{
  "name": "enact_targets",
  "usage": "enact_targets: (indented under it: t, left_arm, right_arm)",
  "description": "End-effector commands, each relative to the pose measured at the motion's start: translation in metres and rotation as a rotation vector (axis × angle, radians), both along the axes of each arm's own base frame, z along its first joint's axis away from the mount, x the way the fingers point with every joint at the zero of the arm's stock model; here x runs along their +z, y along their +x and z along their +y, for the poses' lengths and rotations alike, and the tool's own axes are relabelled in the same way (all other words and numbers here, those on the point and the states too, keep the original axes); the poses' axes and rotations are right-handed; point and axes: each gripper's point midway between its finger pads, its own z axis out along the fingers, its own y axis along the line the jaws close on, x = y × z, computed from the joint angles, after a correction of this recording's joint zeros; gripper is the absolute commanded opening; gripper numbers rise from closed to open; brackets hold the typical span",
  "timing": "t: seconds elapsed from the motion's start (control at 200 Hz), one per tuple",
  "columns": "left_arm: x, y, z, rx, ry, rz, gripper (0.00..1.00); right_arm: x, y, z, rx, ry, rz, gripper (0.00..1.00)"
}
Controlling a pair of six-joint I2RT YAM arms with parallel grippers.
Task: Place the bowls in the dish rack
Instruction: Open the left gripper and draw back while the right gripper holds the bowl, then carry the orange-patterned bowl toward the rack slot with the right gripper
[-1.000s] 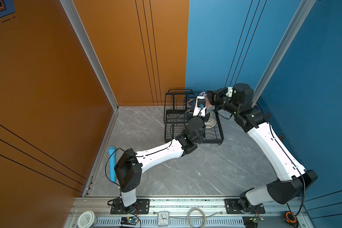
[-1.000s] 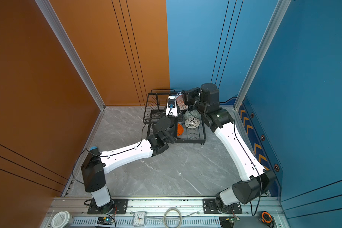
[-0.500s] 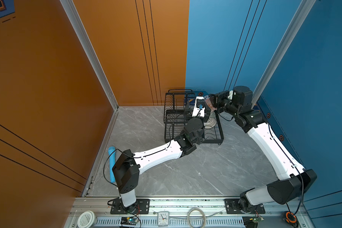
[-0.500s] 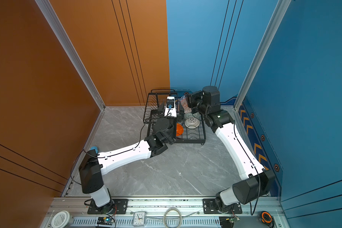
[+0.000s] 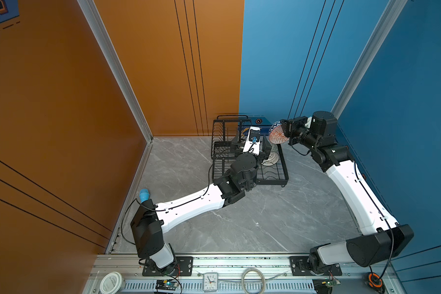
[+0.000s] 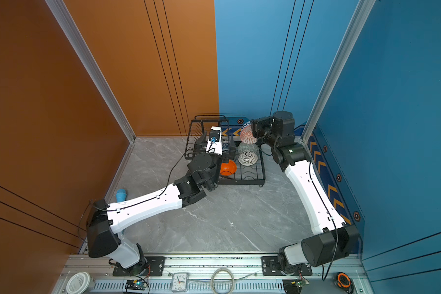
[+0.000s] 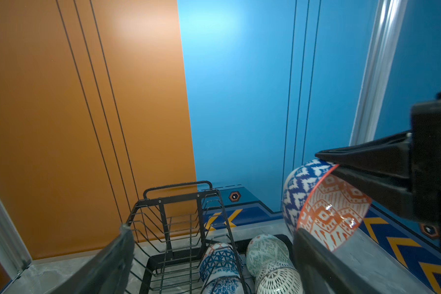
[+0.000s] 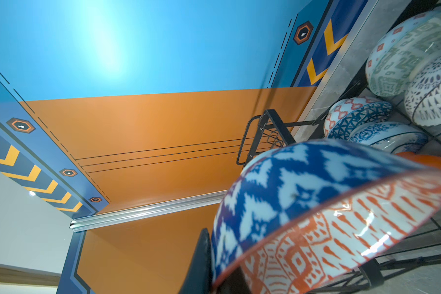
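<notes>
orange-white bowl (image 7: 326, 213) on edge, mouth sideways

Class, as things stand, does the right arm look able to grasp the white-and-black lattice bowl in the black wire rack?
Probably not: the right gripper is shut on the blue-and-orange patterned bowl; the white-and-black lattice bowl lies uncovered nearby.

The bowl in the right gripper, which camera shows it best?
Left wrist view: almost the whole bowl shows, rim pinched by the right gripper. Right wrist view crops it; both top views show it small.
</notes>
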Motion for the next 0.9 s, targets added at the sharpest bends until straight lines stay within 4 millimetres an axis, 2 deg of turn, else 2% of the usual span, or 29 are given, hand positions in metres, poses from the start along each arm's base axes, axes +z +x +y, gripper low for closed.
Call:
enact_targets:
  t: [0.0, 0.135, 0.315, 0.586, 0.771, 0.891]
  left_arm:
    - [-0.011, 0.001, -0.005, -0.190, -0.018, 0.125, 0.98]
    - [-0.018, 0.003, -0.005, -0.310, -0.070, 0.192, 0.98]
    - [-0.019, 0.006, -0.010, -0.415, -0.056, 0.243, 0.98]
    - [-0.022, 0.014, -0.019, -0.444, 0.018, 0.289, 0.98]
    - [-0.022, 0.017, -0.023, -0.445, 0.017, 0.294, 0.98]
    - [-0.028, 0.021, -0.030, -0.458, 0.024, 0.306, 0.98]
  right_arm:
    - [0.031, -0.007, -0.004, 0.011, 0.003, -0.126, 0.00]
    - [0.024, -0.003, -0.009, 0.013, -0.048, -0.170, 0.00]
    - [-0.003, 0.000, -0.015, 0.015, -0.091, -0.196, 0.00]
    - [-0.040, 0.009, -0.019, 0.042, -0.099, -0.228, 0.00]
    - [-0.079, 0.014, -0.033, 0.018, -0.115, -0.190, 0.00]
    - [-0.099, 0.018, -0.033, 0.024, -0.139, -0.174, 0.00]
